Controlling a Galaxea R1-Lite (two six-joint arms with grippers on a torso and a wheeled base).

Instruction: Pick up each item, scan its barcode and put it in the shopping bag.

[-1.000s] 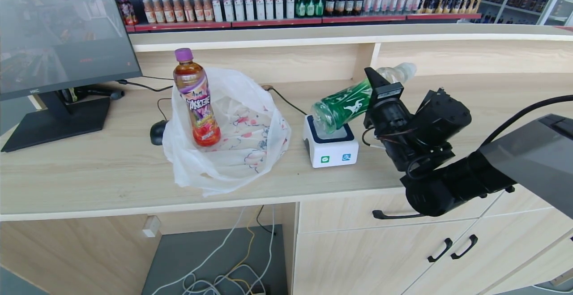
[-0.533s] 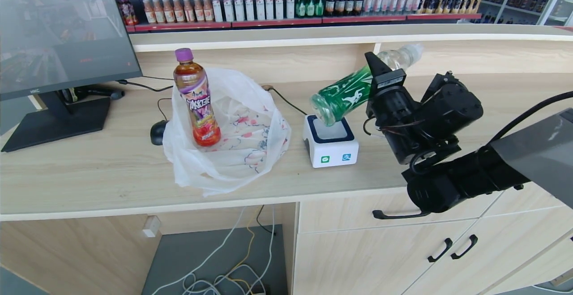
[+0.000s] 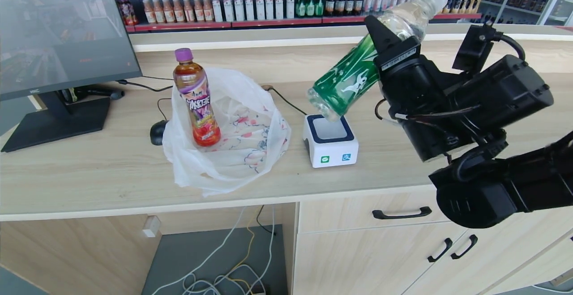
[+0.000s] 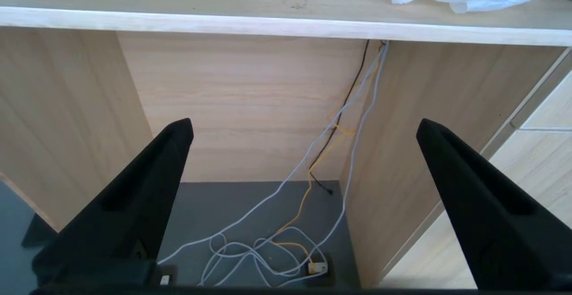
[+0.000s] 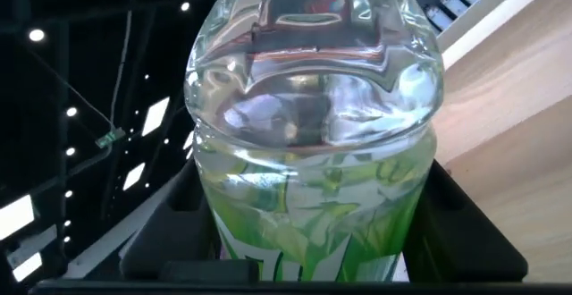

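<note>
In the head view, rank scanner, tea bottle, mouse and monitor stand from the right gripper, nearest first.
From the right gripper, holding the green bottle:
1. The scanner, on the counter below the bottle's base.
2. The tea bottle, upright in the shopping bag.
3. The mouse, beside the bag's left edge.
4. The monitor stand, far left.

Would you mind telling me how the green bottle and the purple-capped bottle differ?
The green bottle is held tilted above the counter by the right gripper; the purple-capped bottle stands upright in the bag. The green bottle looks clear above its label; the purple-capped bottle shows amber drink. Both are plastic bottles.
</note>
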